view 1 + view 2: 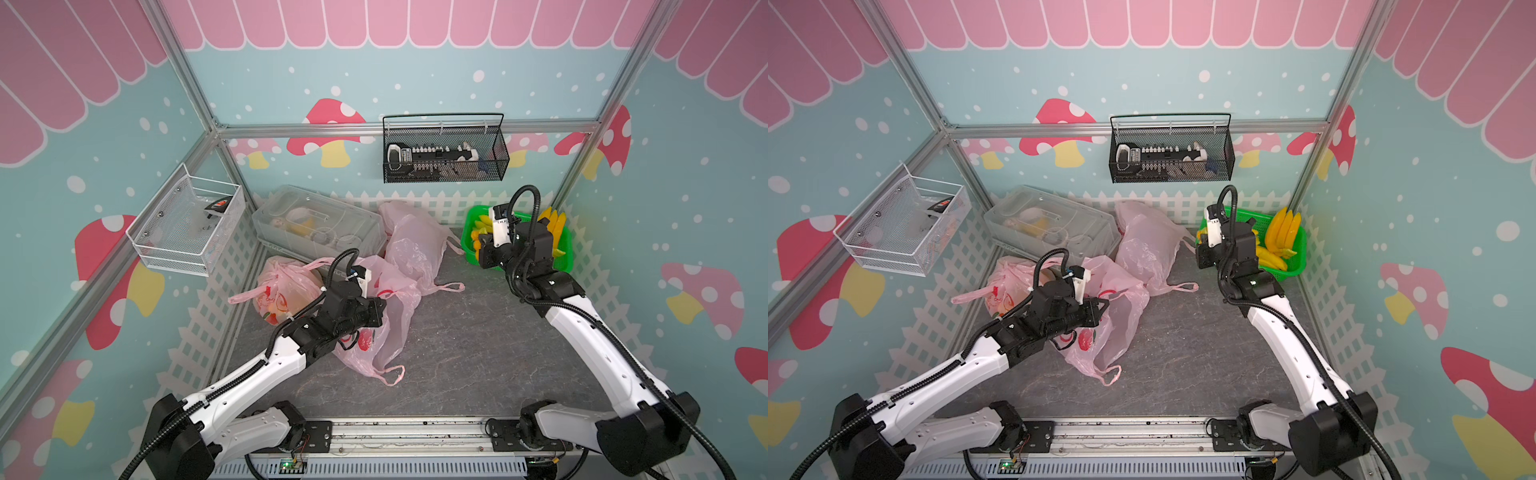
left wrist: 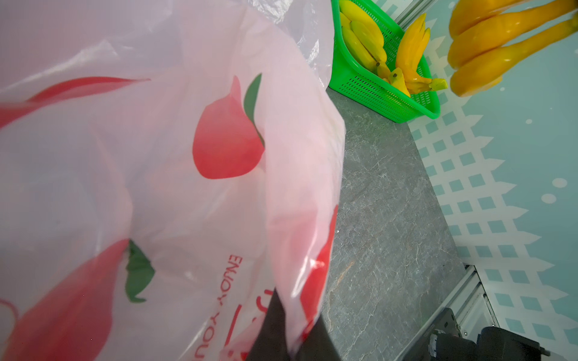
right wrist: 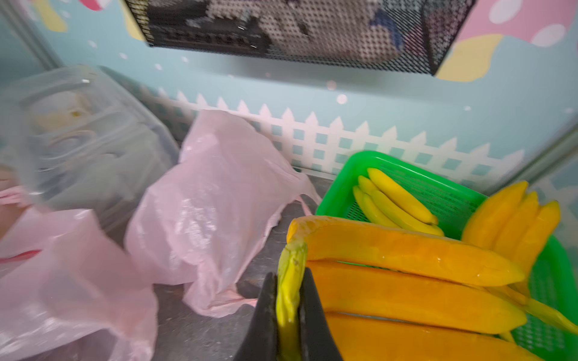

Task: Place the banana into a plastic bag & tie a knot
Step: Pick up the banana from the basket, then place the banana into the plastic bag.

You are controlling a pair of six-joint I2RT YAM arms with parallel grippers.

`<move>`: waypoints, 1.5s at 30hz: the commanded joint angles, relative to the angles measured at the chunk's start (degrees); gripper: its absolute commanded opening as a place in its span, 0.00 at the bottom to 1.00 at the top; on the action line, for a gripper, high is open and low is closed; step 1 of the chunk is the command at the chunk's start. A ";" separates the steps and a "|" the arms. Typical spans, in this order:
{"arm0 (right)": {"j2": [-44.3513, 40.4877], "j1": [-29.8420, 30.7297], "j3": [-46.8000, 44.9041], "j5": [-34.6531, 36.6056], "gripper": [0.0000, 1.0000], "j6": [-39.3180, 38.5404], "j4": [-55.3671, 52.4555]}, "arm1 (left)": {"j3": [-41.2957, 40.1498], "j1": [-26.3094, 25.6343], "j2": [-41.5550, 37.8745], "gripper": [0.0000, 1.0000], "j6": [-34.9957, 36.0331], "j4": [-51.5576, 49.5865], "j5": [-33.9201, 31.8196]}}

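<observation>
- Bananas [image 3: 406, 250] hung by their stem from our right gripper [image 3: 289, 281], which was clamped tight on it, raised beside the basket [image 3: 403, 162].
- We had our left gripper [image 2: 292, 340] pinched on the bag [image 2: 187, 156] edge, over the table [image 2: 375, 218].

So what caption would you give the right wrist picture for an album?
The right gripper pinches a banana bunch by its stem beside the basket, pink bags beyond.

Bright, even light; plastic bag [image 3: 62, 281] blurred, perhaps by motion.
</observation>
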 commanded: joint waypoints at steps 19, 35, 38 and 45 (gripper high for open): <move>-20.33 32.20 -17.52 -19.49 0.00 -5.36 -7.16 | 5.01 0.76 -1.37 0.00 2.10 -7.38 -0.37; -8.23 41.08 -15.65 -24.51 0.00 -10.29 1.55 | 4.22 0.88 -4.43 0.00 6.86 -6.44 11.69; -6.72 41.04 -15.14 -25.21 0.00 -11.67 2.39 | 3.61 0.88 -5.34 0.00 7.57 -5.72 14.97; -4.89 40.97 -17.30 -19.66 0.00 -14.25 5.73 | 2.61 0.85 -6.69 0.00 9.40 -6.00 20.76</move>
